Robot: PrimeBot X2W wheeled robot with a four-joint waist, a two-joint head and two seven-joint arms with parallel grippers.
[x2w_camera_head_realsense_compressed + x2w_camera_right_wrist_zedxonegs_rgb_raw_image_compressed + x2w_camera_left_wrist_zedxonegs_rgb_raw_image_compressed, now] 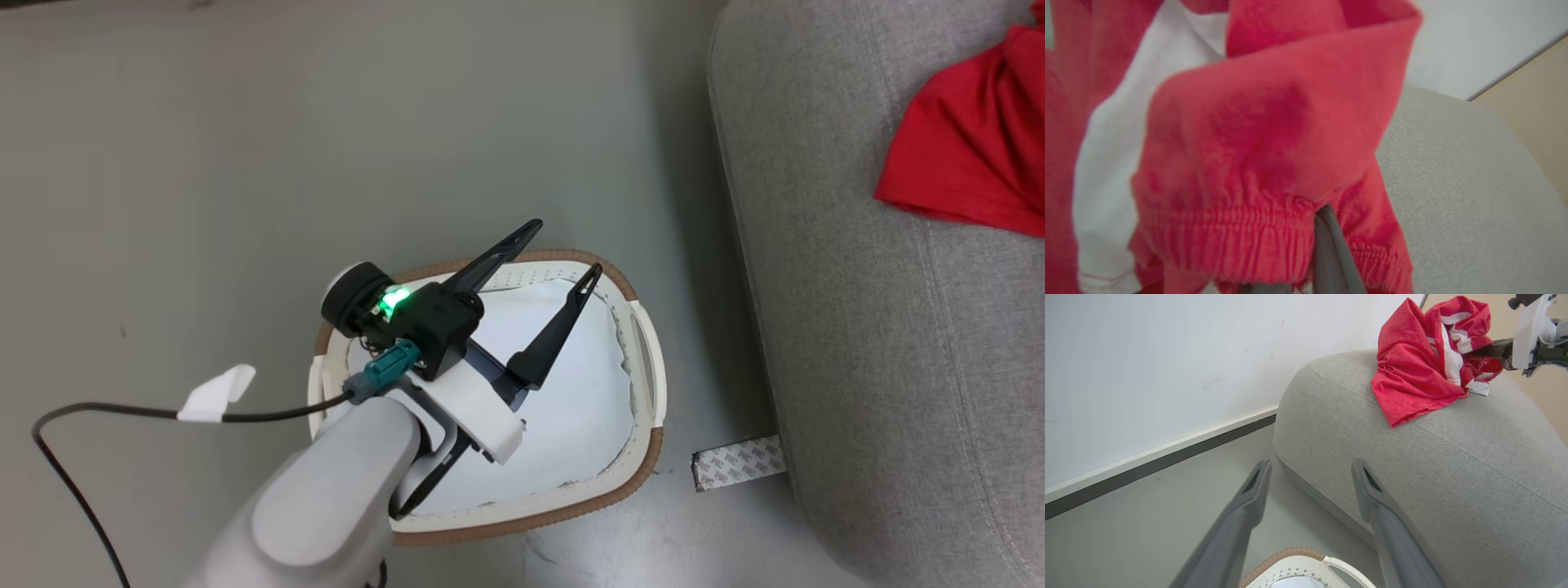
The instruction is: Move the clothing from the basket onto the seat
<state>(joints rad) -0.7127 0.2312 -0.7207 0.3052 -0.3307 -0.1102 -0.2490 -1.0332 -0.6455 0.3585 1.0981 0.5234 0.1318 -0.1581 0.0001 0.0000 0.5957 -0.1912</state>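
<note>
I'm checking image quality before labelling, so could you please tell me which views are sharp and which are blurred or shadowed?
Head view: sharp, evenly lit, with a soft shadow on the floor beside the seat. Left wrist view: sharp on the seat, the left gripper soft-edged. Right wrist view: the clothing close up, blurred.

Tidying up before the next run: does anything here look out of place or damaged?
A loose patterned strip, perhaps tape, lies on the floor between the basket and the seat. The basket's white liner has a ragged, torn-looking edge. The clothing lies bunched on the seat, the right end effector shut on it.
</note>
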